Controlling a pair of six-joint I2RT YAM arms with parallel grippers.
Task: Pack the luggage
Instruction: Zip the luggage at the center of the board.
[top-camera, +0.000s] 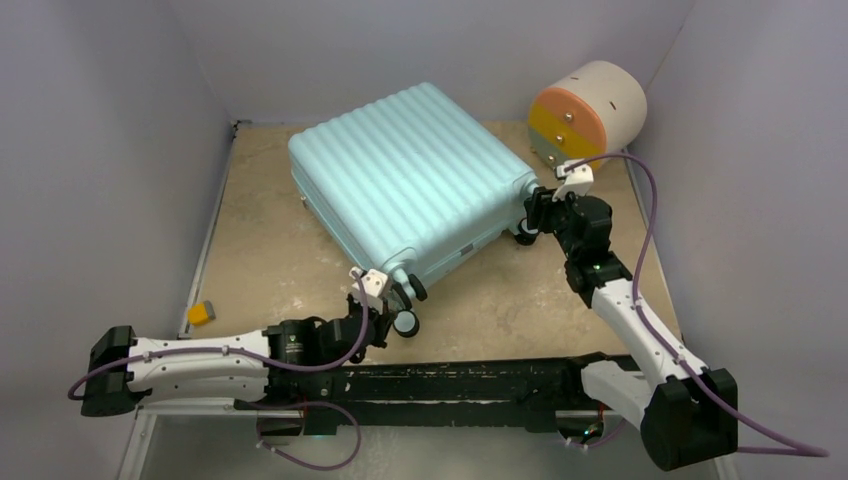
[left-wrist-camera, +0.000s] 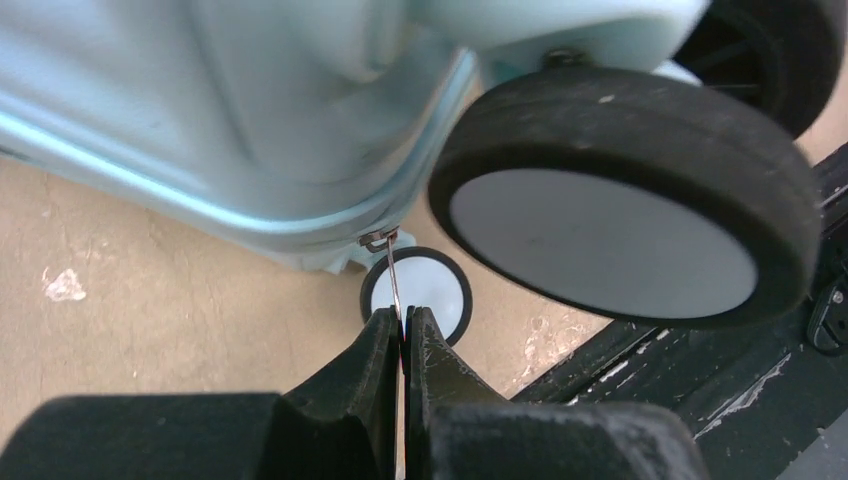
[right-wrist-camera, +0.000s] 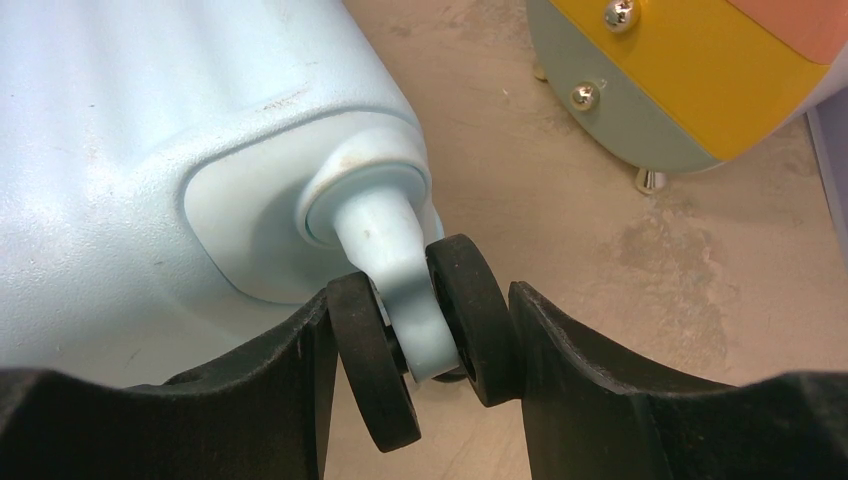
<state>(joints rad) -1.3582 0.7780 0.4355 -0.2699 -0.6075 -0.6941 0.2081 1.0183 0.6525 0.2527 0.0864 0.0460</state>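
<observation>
Well to the left of the luggage (top-camera: 410, 175), near the table's (top-camera: 270, 250) left edge, lies a small orange block (top-camera: 201, 313). The left arm reaches in low from that side to the luggage's near corner. There the left gripper (left-wrist-camera: 403, 325) has its jaws pressed together on the thin metal zip pull (left-wrist-camera: 393, 285), which hangs from the zip line along the lower edge of the shell. In the left wrist view a large black wheel with a white face (left-wrist-camera: 600, 240) fills the space just right of that pull, and a second, smaller-looking wheel (left-wrist-camera: 425, 290) shows behind the fingertips. The luggage itself is a pale teal hard-shell case. It lies flat and closed in the middle of the table, ribbed shell facing up and turned at an angle, so that one corner points toward the arms. At its right-hand corner, the right gripper (right-wrist-camera: 420, 400) straddles a black twin wheel (right-wrist-camera: 470, 320) on a teal stem. One finger (right-wrist-camera: 290, 390) sits against each outer face of the pair, and the jaws appear clamped on it. Beyond that corner, to the right of the luggage and apart from it, stands a round cream drawer unit (top-camera: 590, 110). Its orange, yellow and green fronts are turned toward the luggage, and small metal knobs show on the fronts in the right wrist view.
</observation>
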